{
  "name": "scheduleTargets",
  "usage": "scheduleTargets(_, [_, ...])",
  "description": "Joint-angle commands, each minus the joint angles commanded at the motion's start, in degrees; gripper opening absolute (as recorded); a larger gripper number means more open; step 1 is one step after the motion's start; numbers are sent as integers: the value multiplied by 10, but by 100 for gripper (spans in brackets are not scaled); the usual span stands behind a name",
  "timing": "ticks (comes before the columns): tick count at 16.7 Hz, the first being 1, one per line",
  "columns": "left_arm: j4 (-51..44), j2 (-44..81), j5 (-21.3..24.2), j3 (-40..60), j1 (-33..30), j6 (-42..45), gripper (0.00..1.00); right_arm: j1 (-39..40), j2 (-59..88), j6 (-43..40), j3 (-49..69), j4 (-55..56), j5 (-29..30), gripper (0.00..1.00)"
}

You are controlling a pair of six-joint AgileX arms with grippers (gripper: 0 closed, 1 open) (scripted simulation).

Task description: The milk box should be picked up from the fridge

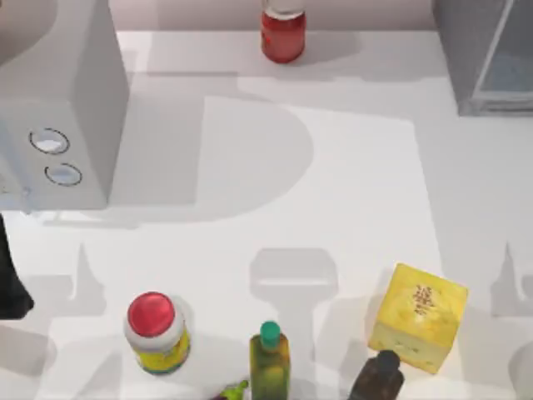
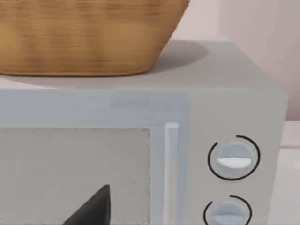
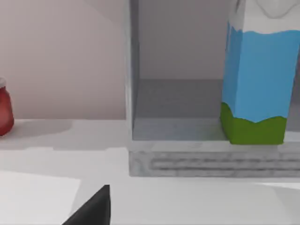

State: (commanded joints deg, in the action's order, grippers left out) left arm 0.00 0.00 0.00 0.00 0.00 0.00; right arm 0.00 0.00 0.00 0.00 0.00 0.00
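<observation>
Blue-sided milk box (image 3: 258, 79) upright, green base, inside open grey fridge (image 3: 187, 154), table's far right

The bench (image 1: 350, 192) is plain matt white. The fridge (image 3: 187, 161) looks like dull grey metal with a slightly speckled base, and the milk box (image 3: 257, 79) like smooth coated card. The basket (image 2: 89, 35) is woven, straw-coloured and ribbed. The white box (image 2: 140, 108) beneath it has a flat satin finish. The red jar (image 1: 282, 35) shines like glass, and the yellow box (image 1: 419, 317) looks faintly grainy.
</observation>
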Motion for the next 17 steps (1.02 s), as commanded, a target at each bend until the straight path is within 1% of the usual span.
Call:
scheduleTargets(4, [0, 0, 0, 0, 0, 0, 100, -6, 18, 0, 3, 18, -8, 100])
scheduleTargets(7, [0, 0, 0, 0, 0, 0, 100, -32, 90, 0, 15, 91, -34, 100])
scheduleTargets(11, [0, 0, 0, 0, 0, 0, 100, -87, 268, 2, 35, 261, -87, 100])
scheduleTargets(17, [0, 0, 0, 0, 0, 0, 100, -186, 630, 7, 60, 563, -180, 100])
